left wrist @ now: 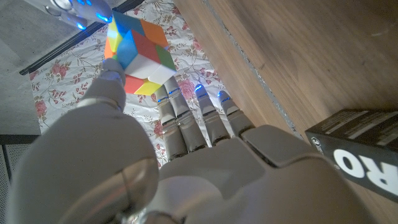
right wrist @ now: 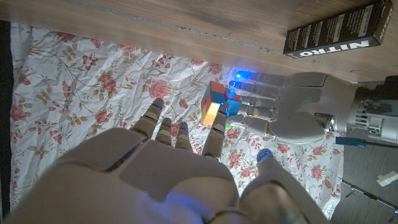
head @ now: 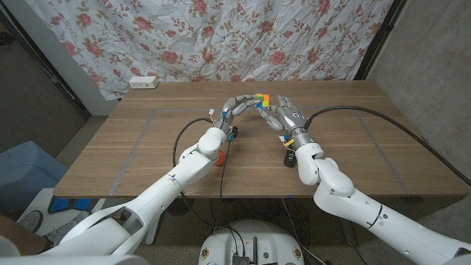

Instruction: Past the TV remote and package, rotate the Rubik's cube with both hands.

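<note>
A Rubik's cube (head: 261,98) hangs above the middle of the far half of the table, between both hands. My left hand (head: 235,109) meets it from the left, its thumb (left wrist: 111,78) against the cube (left wrist: 140,55). From the other side my right hand (head: 284,115) meets it, with a fingertip (right wrist: 217,127) touching the cube (right wrist: 216,106). The left hand (right wrist: 298,115) faces my right hand (right wrist: 168,171) across the cube. A black package (right wrist: 336,31) printed NITRO lies on the wood; it also lies beside my right hand as a black box (left wrist: 357,149).
A dark object (head: 288,154) lies partly under my right forearm. A small orange-red thing (head: 218,157) sits below my left forearm. A white power strip (head: 142,82) lies at the table's far left edge, in front of a flowered curtain (head: 221,37).
</note>
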`<state>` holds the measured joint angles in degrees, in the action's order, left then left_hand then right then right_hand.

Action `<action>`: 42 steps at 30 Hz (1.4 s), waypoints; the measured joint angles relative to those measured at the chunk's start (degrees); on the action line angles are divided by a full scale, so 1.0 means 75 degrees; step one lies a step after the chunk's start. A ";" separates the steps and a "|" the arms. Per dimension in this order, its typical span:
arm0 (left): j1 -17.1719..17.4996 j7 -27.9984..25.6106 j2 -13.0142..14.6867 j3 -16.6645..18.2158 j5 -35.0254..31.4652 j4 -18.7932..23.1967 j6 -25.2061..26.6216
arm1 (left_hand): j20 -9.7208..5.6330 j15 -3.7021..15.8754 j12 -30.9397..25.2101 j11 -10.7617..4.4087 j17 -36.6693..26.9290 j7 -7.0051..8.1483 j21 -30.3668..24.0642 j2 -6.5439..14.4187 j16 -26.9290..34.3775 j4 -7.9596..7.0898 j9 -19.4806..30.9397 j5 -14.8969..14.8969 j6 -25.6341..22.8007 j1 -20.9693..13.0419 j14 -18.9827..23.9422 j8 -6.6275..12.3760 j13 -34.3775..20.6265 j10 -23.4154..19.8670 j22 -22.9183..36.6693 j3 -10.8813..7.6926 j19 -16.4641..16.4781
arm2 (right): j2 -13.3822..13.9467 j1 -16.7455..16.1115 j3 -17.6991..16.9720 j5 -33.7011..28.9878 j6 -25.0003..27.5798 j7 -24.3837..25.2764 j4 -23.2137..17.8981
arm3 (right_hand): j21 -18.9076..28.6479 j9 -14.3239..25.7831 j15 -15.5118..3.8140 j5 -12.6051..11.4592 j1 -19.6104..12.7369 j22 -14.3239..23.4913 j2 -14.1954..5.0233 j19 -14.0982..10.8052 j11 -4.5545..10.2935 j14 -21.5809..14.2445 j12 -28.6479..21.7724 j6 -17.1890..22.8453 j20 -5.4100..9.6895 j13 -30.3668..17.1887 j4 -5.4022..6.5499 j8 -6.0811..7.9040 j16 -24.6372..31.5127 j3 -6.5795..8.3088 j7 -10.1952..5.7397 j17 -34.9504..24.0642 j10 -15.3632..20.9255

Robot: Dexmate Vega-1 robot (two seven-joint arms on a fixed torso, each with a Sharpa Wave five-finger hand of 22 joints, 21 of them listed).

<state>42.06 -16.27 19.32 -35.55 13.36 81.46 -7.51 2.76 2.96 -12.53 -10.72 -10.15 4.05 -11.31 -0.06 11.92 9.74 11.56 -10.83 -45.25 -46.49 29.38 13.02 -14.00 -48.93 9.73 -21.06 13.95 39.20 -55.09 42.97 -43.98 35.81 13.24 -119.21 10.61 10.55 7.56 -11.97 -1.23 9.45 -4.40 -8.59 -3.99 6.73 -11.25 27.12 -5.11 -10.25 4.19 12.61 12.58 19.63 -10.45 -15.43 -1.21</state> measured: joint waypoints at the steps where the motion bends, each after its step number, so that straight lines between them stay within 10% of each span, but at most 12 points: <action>1: 0.0001 -0.0006 0.0002 0.0002 0.0000 0.0003 0.0034 | 0.0000 0.0000 0.0000 0.0000 0.0000 0.0000 0.0000 0.0001 0.0000 0.0000 0.0000 0.0000 0.0000 0.0001 0.0000 0.0000 0.0000 0.0000 0.0000 0.0000 0.0000 | 0.0035 -0.0062 -0.0040 -0.0011 -0.0008 0.0025 -0.0066 | 0.0000 0.0000 0.0000 0.0000 0.0000 0.0000 0.0000 0.0000 0.0000 0.0000 0.0000 0.0005 0.0000 0.0000 0.0000 0.0000 0.0000 0.0000 0.0005 0.0000 0.0000; 42: 0.0143 0.0077 0.0021 0.0108 0.0385 0.0301 0.0222 | 0.0000 -0.0001 0.0025 0.0012 0.0000 -0.0026 0.0000 0.0041 0.0000 -0.0061 0.0000 0.0007 0.0026 0.0178 0.0000 -0.0062 -0.0037 -0.0012 0.0000 0.0068 0.0000 | -0.0232 -0.0086 -0.0123 -0.0396 -0.0150 0.0582 0.0179 | 0.0031 -0.0057 -0.0137 0.0000 -0.0119 0.0000 -0.0040 -0.0080 0.0291 -0.0051 0.0048 -0.1070 -0.0085 0.0000 -0.0150 -0.0417 0.0000 0.0018 -0.0190 0.0015 -0.0018</action>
<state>43.13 -15.69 19.48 -34.74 16.24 83.71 -5.85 2.76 2.96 -12.34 -10.64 -10.15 3.86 -11.31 0.25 11.92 9.28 11.57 -10.78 -45.05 -45.16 29.38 12.55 -14.28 -49.02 9.73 -20.55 13.95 37.46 -55.73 42.04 -46.95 34.68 17.60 -117.87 10.84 10.12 6.53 -11.97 -2.12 9.45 -4.70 -9.19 -1.81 6.35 -10.89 19.10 -5.75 -10.25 3.06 9.48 12.58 19.77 -11.88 -15.32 -1.35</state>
